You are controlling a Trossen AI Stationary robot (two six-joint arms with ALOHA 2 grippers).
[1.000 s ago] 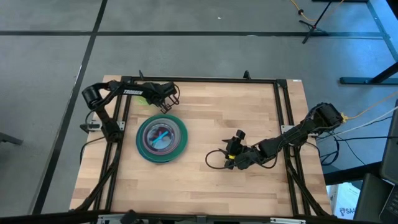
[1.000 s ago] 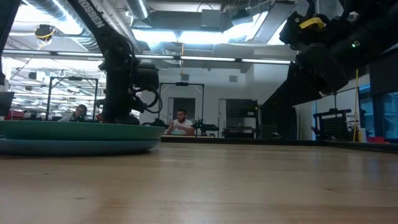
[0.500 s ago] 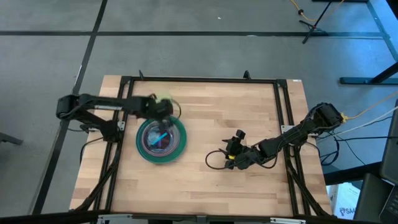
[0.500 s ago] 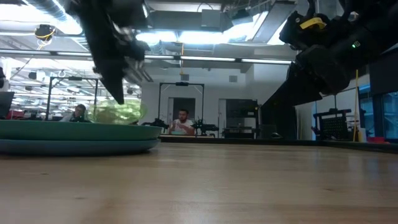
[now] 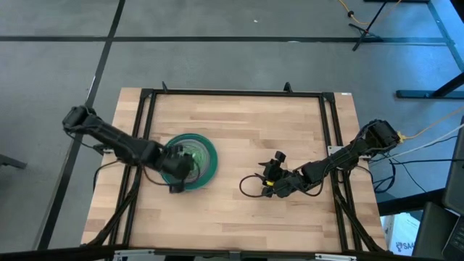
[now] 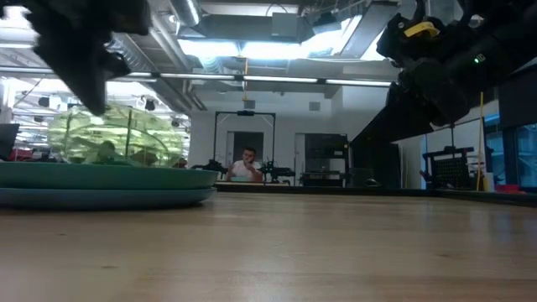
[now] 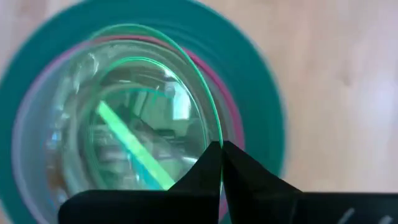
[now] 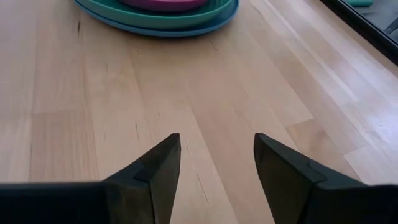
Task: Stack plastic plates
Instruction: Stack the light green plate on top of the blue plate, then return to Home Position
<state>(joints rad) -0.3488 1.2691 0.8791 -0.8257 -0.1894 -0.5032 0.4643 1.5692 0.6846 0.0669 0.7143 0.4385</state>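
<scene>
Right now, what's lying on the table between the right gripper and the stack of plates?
Nothing: in the right wrist view, only bare wooden table runs from the open right gripper to the stack of plates.

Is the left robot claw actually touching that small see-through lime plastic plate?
Touching. In the left wrist view, the left gripper has its two dark fingertips pinched together on the rim of the small translucent lime plastic plate.
</scene>
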